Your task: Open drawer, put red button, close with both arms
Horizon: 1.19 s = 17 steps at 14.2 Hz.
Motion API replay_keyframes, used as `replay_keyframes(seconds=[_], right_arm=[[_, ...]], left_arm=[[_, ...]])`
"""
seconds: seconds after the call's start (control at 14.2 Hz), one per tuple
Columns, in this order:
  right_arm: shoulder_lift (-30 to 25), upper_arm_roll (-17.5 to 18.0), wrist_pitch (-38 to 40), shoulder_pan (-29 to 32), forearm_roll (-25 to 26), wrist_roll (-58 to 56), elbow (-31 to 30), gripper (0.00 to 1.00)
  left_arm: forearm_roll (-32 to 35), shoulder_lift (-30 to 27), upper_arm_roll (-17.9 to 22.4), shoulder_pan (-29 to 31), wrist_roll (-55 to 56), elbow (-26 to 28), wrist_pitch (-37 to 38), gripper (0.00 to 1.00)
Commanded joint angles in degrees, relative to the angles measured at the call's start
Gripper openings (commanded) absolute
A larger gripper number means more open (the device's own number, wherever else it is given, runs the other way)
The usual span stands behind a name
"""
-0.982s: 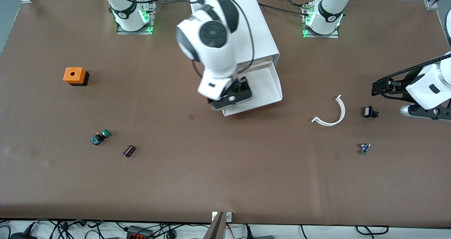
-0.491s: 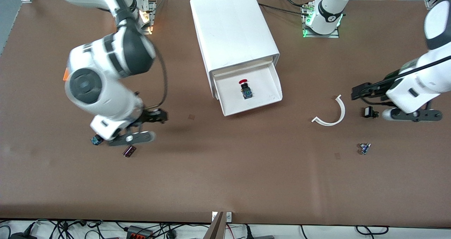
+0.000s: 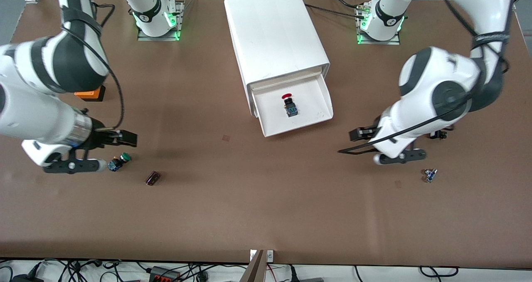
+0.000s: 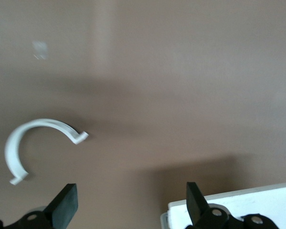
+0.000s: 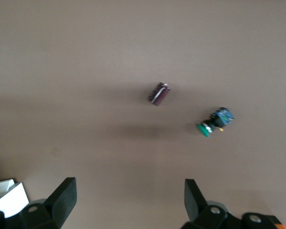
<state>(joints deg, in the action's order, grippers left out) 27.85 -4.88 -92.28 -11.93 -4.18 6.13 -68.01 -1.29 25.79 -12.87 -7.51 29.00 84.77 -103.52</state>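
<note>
The drawer (image 3: 320, 103), the top one of the white cabinet (image 3: 274, 32), is pulled out. The red button (image 3: 289, 104) lies in it with its red cap toward the cabinet. My right gripper (image 3: 71, 166) is open and empty over the table beside the green button, toward the right arm's end; its fingers (image 5: 62, 200) are spread wide. My left gripper (image 3: 400, 157) is open and empty over the table, off the drawer toward the left arm's end. Its fingers (image 4: 64, 206) are spread, with a corner of the drawer (image 4: 233, 207) just beside one of them.
A green button (image 3: 120, 161) (image 5: 214, 122) and a dark purple part (image 3: 152, 178) (image 5: 159, 93) lie near my right gripper. An orange cube (image 3: 90, 94) shows partly under the right arm. A white curved piece (image 4: 35, 143) lies by my left gripper. A small blue part (image 3: 430, 174) lies nearby.
My right gripper left the red button in the drawer and swung away to the green button. My left arm moved in from the table's end toward the drawer.
</note>
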Motion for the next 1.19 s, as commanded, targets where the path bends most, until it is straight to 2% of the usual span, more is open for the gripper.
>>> replay_keyframes(seconds=[0.0, 0.21, 0.35, 0.42, 0.56, 0.77, 0.91, 1.12], right_arm=[[-3.6, -1.2, 2.4, 1.1, 0.3, -0.8, -2.5, 1.00], [-6.5, -3.9, 2.3, 2.3, -0.2, -2.5, -2.6, 1.00], [-8.2, -3.8, 1.9, 3.9, 0.0, -3.7, -2.7, 1.00], [-9.3, -3.0, 2.0, 5.8, 0.0, -3.8, -3.1, 1.00], [-10.7, 0.7, 2.5, 10.4, 0.0, -5.9, -3.4, 1.00], [-13.6, 0.8, 2.4, 11.3, 1.4, -8.2, -7.6, 1.00], [-16.3, 1.2, 1.8, 10.7, 5.3, -8.2, -11.2, 1.00], [-21.1, 1.3, -1.9, 10.3, 5.5, -8.2, -19.2, 1.00]], left_arm=[[0.0, 3.4, 0.3, -3.7, 3.8, 0.4, -3.9, 1.00], [0.0, 6.6, 0.2, -5.6, 5.9, 0.8, -10.5, 1.00], [0.2, 6.8, 0.2, -8.0, 7.0, 2.8, -12.3, 1.00], [0.1, 6.9, 0.3, -10.1, 7.1, 4.4, -12.8, 1.00], [0.1, 6.6, 0.3, -11.0, 7.4, 7.5, -15.5, 1.00], [0.0, 6.2, 0.2, -11.1, 8.5, 10.5, -18.7, 1.00], [-0.1, 5.8, -0.2, -12.6, 14.3, 11.9, -20.3, 1.00], [-0.2, 5.1, -3.0, -13.4, 22.9, 15.4, -20.2, 1.00]])
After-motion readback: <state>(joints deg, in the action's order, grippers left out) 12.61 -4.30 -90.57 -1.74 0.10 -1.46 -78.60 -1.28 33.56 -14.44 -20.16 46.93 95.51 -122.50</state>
